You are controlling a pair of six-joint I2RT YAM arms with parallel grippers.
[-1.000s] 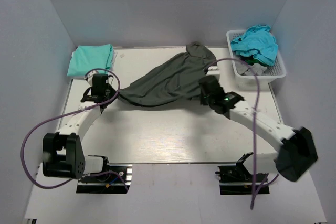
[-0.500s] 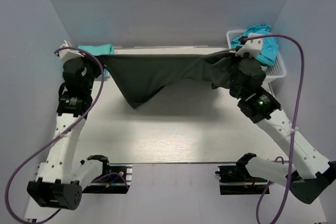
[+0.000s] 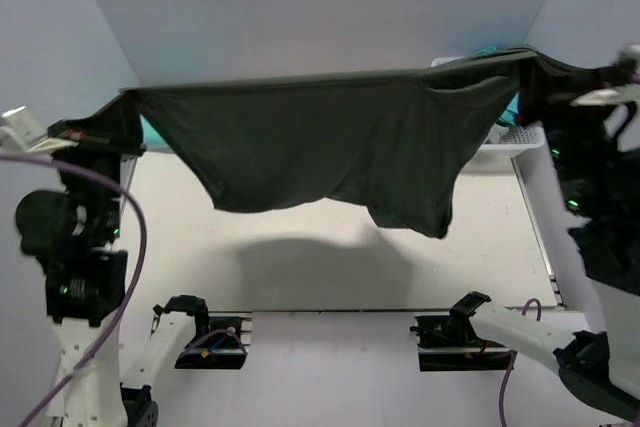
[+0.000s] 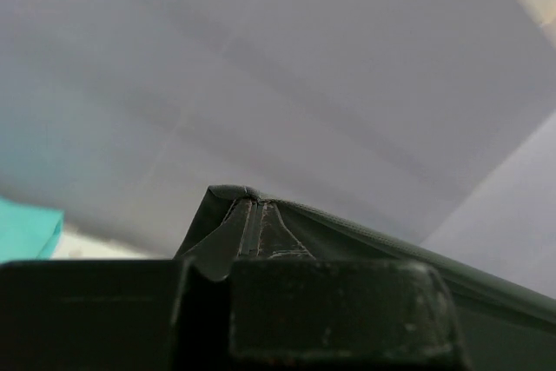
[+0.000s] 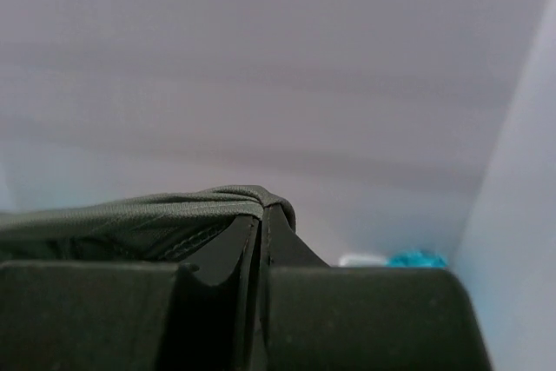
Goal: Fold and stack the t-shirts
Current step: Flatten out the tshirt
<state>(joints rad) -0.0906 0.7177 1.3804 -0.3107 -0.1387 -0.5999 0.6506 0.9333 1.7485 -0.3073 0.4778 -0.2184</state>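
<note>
— Pale grey walls close in a white table point(image 3: 330, 277), and above that table a dark charcoal grey-green cloth t-shirt point(image 3: 330, 147) hangs spread like a curtain. What has hold of it?

— Both arms. The left gripper point(image 4: 257, 219) is clamped on one corner of the top edge, high above the table's left side. The right gripper point(image 5: 263, 223) is pinched on the opposite corner, above the table's right side. Each wrist view shows the fingers pressed together with cloth bunched between them.

— So where does the cloth sit relative to the grippers?

— It is strung taut between them along its upper edge, and the rest droops below. The lowest fold appears to hang free above the table, judging by the shadow.

— And how is this step best done?

— It looks like the spreading stage before any fold. The arms would do well to lower together, level and under tension, so the hanging edge meets the table first and the shirt lays out flat. One side dropping early would likely bunch it. The mint-green tee point(image 4: 26, 230) at the table's far left corner is best left undisturbed.
</note>
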